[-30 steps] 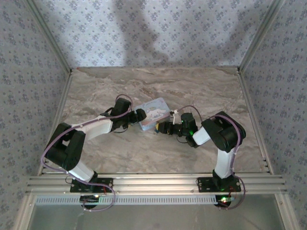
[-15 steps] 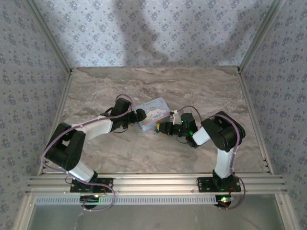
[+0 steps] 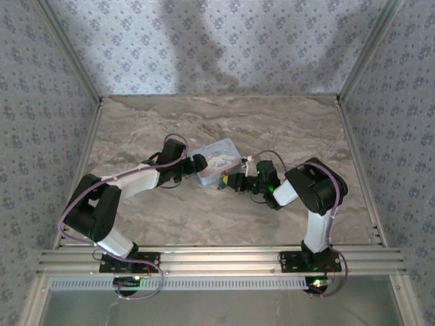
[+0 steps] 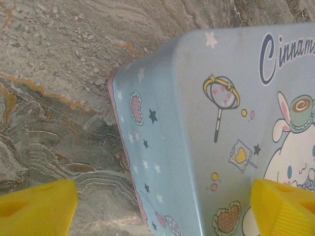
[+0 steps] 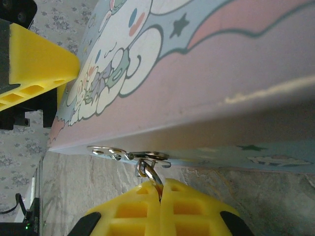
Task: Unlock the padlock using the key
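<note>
Right wrist view: right pincer (image 5: 161, 196) shut on metal loop (image 5: 147, 169) under tin box (image 5: 221, 59). Left pincer (image 4: 160, 206) wide, straddling it. Padlock (image 3: 221, 181) seemingly still locked.

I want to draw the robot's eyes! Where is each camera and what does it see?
Top: high behind, looking down on the table; left arm, right arm show.
Left wrist: faces the tin box top; open left claw shows.
Right wrist: faces its latch side; right claw pinches a metal loop.
All share the tin box.

Glossy printed tin box (image 4: 197, 98), matt yellow plastic fingers (image 5: 128, 211), veined marble-look tabletop (image 4: 59, 73)
</note>
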`<act>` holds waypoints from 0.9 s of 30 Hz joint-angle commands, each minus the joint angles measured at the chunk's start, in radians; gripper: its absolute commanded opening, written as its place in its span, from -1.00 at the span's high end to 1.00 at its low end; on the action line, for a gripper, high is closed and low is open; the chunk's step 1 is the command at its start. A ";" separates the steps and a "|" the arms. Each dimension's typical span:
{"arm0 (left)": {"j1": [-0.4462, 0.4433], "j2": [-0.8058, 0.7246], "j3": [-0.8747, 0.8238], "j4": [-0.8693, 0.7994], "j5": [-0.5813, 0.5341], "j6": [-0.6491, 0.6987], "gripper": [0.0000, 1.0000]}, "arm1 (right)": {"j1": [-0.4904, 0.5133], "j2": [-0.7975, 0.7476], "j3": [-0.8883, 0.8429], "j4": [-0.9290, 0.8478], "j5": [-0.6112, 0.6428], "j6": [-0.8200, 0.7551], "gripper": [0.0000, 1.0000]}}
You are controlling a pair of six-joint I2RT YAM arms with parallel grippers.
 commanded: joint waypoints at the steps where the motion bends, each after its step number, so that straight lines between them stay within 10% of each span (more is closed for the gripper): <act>1: -0.018 0.017 -0.030 -0.133 -0.014 0.015 -0.80 | -0.006 0.017 -0.014 0.035 0.025 0.031 0.94; 27: -0.018 0.015 -0.042 -0.103 0.013 0.014 -0.81 | -0.032 -0.034 -0.045 0.093 0.107 0.118 1.00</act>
